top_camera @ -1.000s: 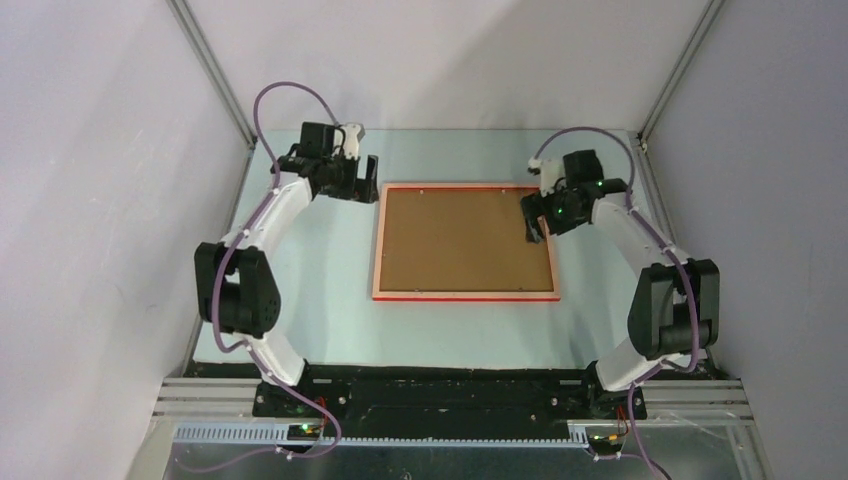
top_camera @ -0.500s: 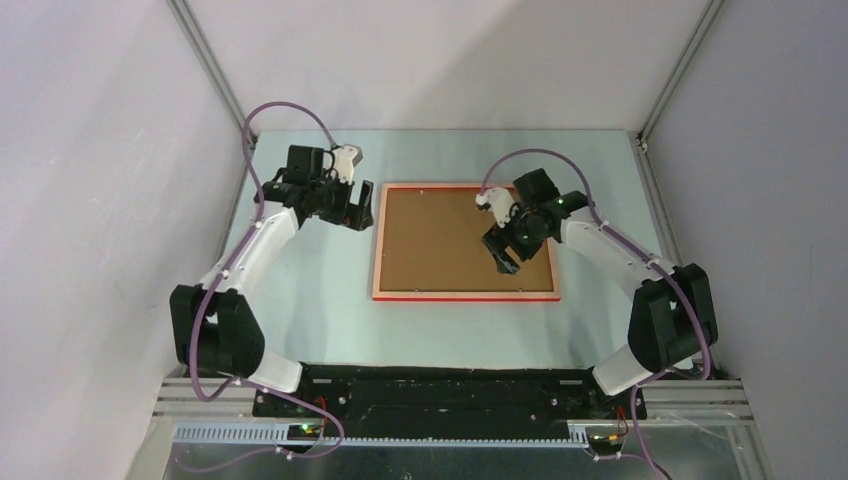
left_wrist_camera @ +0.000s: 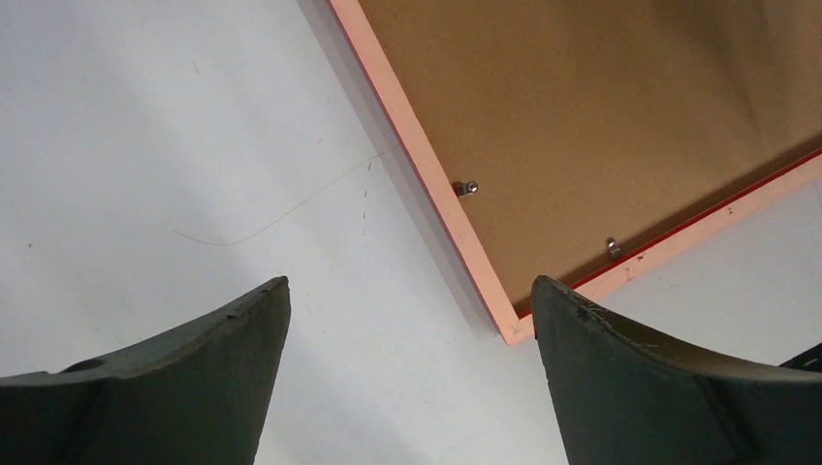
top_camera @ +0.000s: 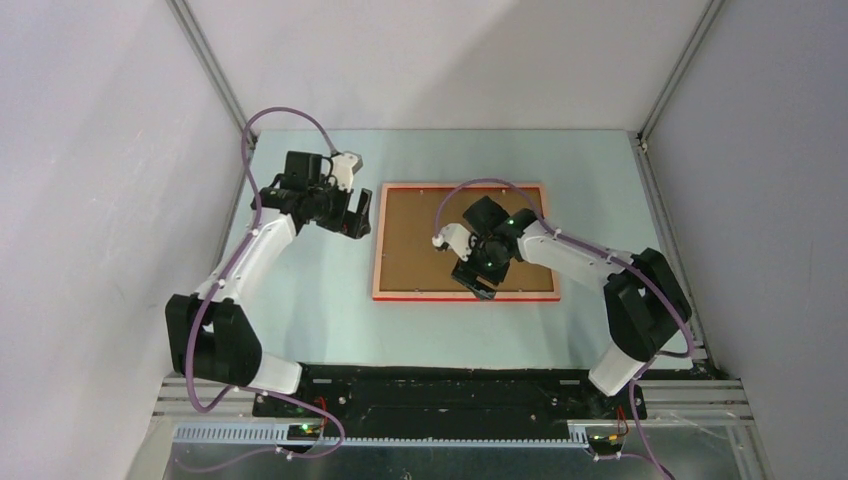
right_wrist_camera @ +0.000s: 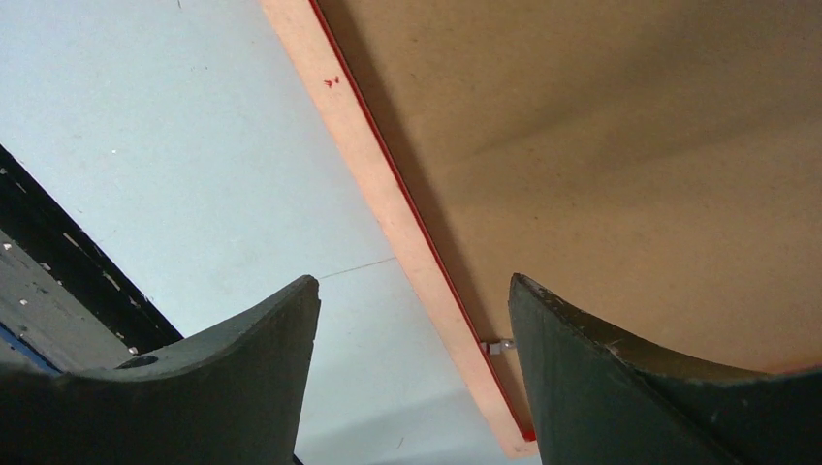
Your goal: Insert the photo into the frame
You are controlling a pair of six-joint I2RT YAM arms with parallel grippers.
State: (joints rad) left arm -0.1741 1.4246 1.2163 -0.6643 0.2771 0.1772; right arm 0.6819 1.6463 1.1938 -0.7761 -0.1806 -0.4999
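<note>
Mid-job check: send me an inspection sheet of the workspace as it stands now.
Surface: pale blue table, faint hairline marks.
Job's things: frame lies flat, back up. A brown backing board sits in it, with small metal tabs at its edge. Photo: nothing seen.
Clutter: nothing seen.
Grippers: left gripper open, over the table beside the frame's far left corner. Right gripper open, over the frame's near edge. Neither holds anything.
Cables: a purple cable arches above the left arm and another above the right arm.
Surroundings: plain pale walls, metal posts at the far corners.
</note>
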